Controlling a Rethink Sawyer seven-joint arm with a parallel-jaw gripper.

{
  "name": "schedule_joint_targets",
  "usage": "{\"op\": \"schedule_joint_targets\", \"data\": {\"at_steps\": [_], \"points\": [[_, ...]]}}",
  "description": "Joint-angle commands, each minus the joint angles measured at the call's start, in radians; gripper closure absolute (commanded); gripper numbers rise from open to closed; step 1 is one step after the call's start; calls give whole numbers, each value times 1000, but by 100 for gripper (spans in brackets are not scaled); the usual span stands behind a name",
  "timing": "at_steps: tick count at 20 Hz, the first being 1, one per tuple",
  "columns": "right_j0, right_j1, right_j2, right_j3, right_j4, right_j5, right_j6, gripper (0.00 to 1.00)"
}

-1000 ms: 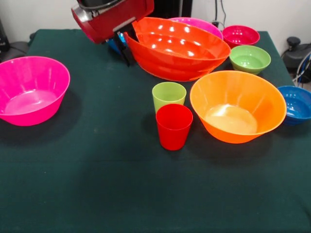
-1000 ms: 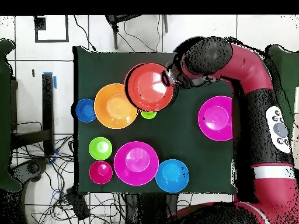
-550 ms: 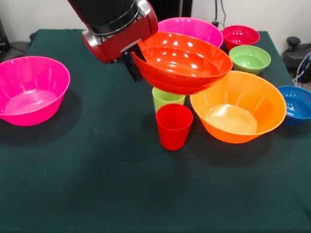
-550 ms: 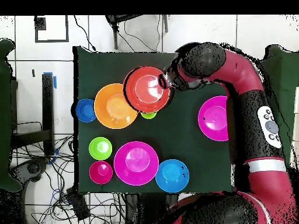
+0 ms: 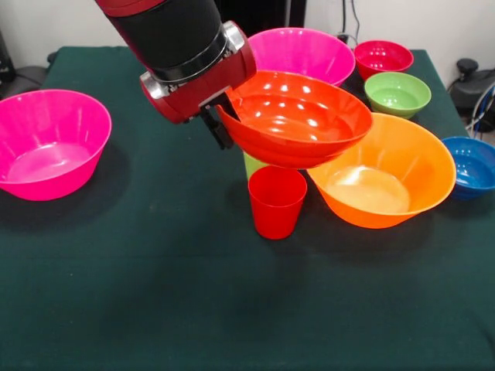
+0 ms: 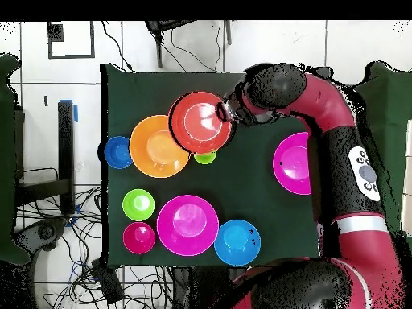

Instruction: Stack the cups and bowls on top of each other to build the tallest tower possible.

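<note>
While the red-orange bowl (image 5: pixel 298 118) hangs tilted in the air, the jaws of the gripper (image 5: pixel 222 124) are clamped on its rim at the side next to the red and black arm (image 5: pixel 182 46), so the bowl is carried clear of the dark green surface (image 5: pixel 155 294). Its far edge overlaps the rim of the big orange bowl (image 5: pixel 387 174), and it hangs above the lime green cup (image 5: pixel 250 163), of which only a sliver shows beneath it. The red cup (image 5: pixel 275 201) stands upright just in front of that cup, near the orange bowl. One big pink bowl (image 5: pixel 48 141) sits alone well apart toward the surface's edge; the other big pink bowl (image 5: pixel 305 52) stands behind the held bowl. Beside it are the small magenta-red bowl (image 5: pixel 382 56) and the green bowl (image 5: pixel 397 93), close together, and the dark blue bowl (image 5: pixel 472 165) sits just beside the orange one. From overhead, a light blue bowl (image 6: pixel 237 241) rests next to the second pink bowl.
</note>
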Motion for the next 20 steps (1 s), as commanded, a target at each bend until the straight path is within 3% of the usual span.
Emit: {"op": "schedule_joint_targets", "data": {"at_steps": [1,9,20], "points": [[17,-6,4,54,30,-86,109,100],[16,-8,7,75,54,-106,107,100],[29,-7,-9,80,72,-49,100,100]]}}
